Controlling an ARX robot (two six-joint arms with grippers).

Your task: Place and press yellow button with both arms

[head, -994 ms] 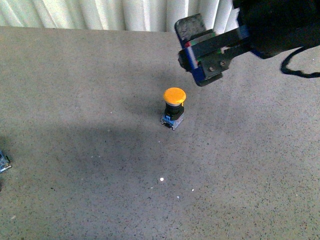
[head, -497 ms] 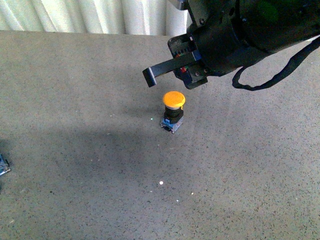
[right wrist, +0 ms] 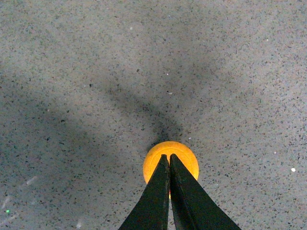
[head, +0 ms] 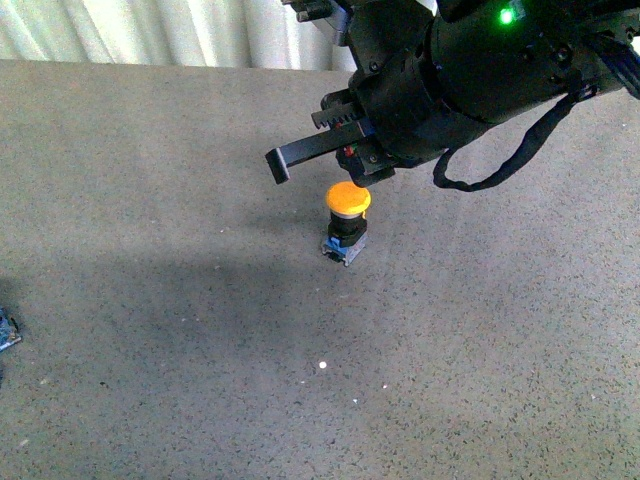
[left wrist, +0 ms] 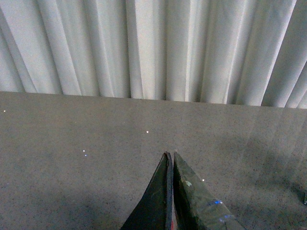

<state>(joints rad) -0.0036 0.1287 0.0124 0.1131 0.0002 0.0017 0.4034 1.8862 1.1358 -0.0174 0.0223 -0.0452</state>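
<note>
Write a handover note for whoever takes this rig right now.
Left gripper: shut, empty, over bare table; the button is not in its view.
Right gripper: shut, empty, tips lined up on the cap of the yellow button; contact cannot be told.
Done: the button stands upright on the table, so placing looks finished.
Left: press the cap down.

Button (head: pixel 348 215) upright on table (head: pixel 150 400), near centre, somewhat toward the far edge. Right gripper (right wrist: pixel 169 156) above button; in the right wrist view its tips lie over the cap. Contact: cannot tell. Right arm (head: pixel 470 70) behind and to the right of button. Scrap (head: pixel 7 329) on table at left edge, well apart from button and nearer the robot. Curtain (head: pixel 200 30) behind table's far edge. Left gripper (left wrist: pixel 170 155) over table, with curtain beyond.
</note>
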